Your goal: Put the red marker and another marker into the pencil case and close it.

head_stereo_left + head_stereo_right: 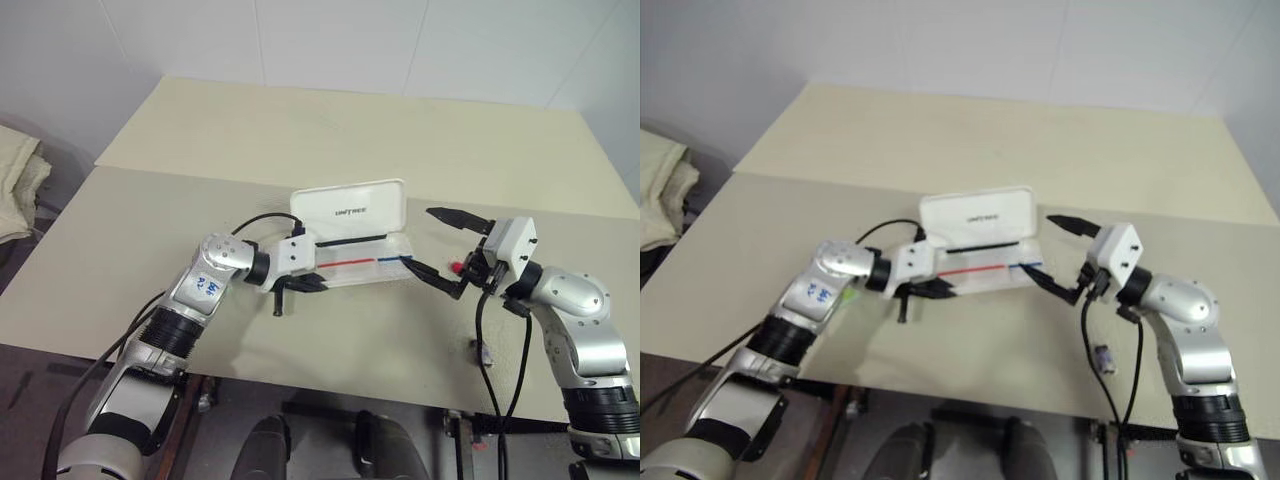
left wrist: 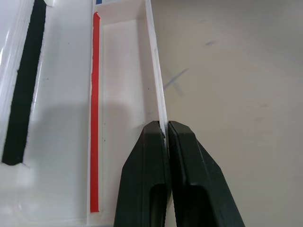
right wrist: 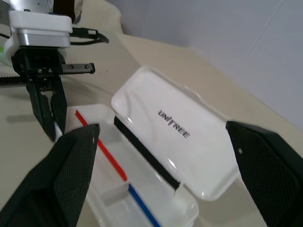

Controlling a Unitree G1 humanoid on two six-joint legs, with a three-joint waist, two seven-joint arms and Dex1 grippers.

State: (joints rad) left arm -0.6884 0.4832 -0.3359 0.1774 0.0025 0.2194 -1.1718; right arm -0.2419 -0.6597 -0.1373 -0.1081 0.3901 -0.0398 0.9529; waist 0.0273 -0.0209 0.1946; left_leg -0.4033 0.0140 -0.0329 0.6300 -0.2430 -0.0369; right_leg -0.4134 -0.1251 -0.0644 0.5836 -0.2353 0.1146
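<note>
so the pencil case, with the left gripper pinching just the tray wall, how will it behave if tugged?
The pencil case looks like thin hard plastic and its tray looks empty, so probably light and apt to slide across the table. The left gripper is shut on the thin front wall alone; that wall may flex. The upright lid could swing or tip it.

The left end effector (image 2: 166, 135) is pinched shut on the thin side wall of the open white pencil case (image 2: 118, 71), one black finger (image 2: 142, 184) inside the tray and the other outside it. Inside the case, a red line (image 2: 95, 113) runs along the tray, and a black strip (image 2: 23, 90) lies farther from the gripped wall. Outside that wall is the beige bench (image 2: 232, 94), with faint scuff marks.
</note>
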